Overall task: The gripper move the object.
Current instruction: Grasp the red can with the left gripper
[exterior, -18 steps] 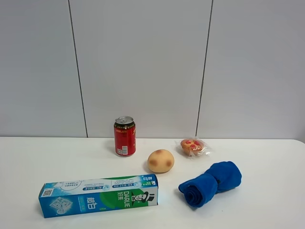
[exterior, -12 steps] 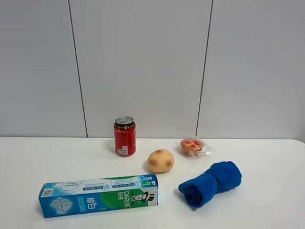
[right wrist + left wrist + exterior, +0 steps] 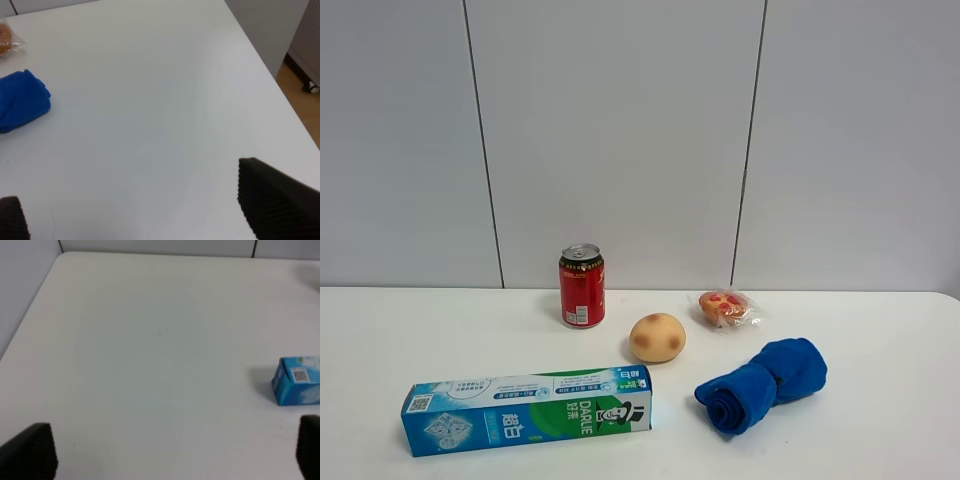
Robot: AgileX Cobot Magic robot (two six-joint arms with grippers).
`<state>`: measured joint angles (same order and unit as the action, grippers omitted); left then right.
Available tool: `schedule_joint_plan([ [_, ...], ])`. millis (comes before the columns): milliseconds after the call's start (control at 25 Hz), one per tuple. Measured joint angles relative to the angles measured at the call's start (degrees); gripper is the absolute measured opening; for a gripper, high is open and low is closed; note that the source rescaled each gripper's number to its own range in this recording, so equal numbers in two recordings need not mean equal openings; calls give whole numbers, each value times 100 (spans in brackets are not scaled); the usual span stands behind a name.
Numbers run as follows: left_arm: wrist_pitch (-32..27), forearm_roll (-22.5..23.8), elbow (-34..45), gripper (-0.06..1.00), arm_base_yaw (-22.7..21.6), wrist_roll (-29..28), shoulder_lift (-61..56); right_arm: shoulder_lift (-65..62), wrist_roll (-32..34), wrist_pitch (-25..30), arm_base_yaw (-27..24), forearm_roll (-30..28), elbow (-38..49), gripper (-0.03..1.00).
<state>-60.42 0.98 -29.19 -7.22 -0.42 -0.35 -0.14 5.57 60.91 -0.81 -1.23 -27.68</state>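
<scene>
A red can is seen standing upright on the white surface, near the back wall and left of the middle in the high view. A round tan bun is placed near it, towards the front and right, with a gap between the two. A small wrapped pastry lies to the right of the can, and a rolled blue cloth is laid in front of the pastry. A blue and green toothpaste box lies flat along the front, well apart from the can.

Neither arm is seen in the high view. The jaws of the left gripper are spread wide with nothing between them, above bare surface, and one end of the toothpaste box is visible beyond them. The jaws of the right gripper are likewise parted and grasp nothing; the cloth and the pastry are seen well away from them. The can is touched by neither gripper.
</scene>
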Motion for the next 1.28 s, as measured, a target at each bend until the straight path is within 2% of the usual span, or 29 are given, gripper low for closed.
schedule_joint_plan([
  [1280, 0, -45, 0, 100, 0, -5, 0, 0, 0, 0, 0, 0, 0, 100],
])
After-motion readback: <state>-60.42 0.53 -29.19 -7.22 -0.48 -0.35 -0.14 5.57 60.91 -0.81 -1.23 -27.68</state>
